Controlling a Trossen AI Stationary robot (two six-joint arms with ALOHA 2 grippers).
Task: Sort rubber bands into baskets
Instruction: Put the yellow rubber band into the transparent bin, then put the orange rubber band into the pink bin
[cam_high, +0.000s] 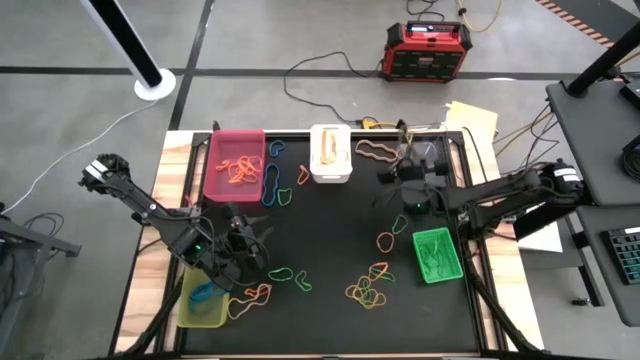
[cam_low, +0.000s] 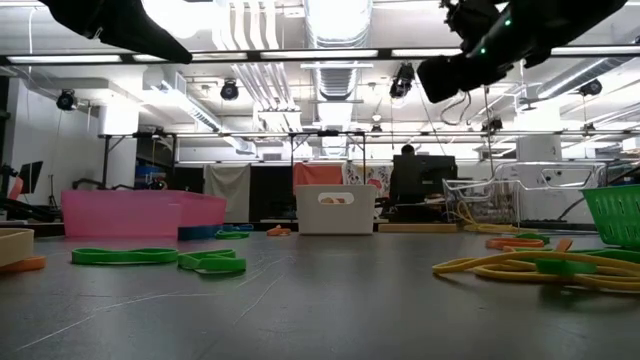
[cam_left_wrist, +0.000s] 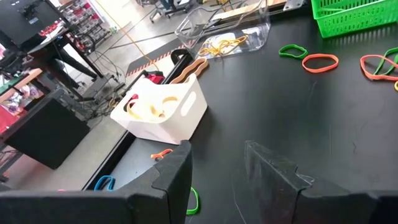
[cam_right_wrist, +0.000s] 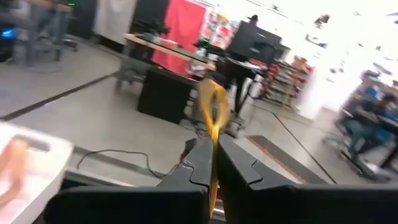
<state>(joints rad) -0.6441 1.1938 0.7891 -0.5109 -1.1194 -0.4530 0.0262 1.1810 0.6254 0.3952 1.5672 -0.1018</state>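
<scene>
Rubber bands (cam_high: 368, 291) lie scattered over the black table (cam_high: 330, 230), though one yellow band (cam_right_wrist: 213, 118) is pinched between the closed fingers of the right gripper (cam_right_wrist: 213, 163), raised near the clear basket (cam_high: 428, 140) at the far edge. Being floppy, it could snag on a finger at release and fall outside, I'd guess. Only the right wrist view shows that band; from above it is hidden, while the left gripper (cam_high: 243, 238) hovers open near the yellow-green basket (cam_high: 203, 298).
</scene>
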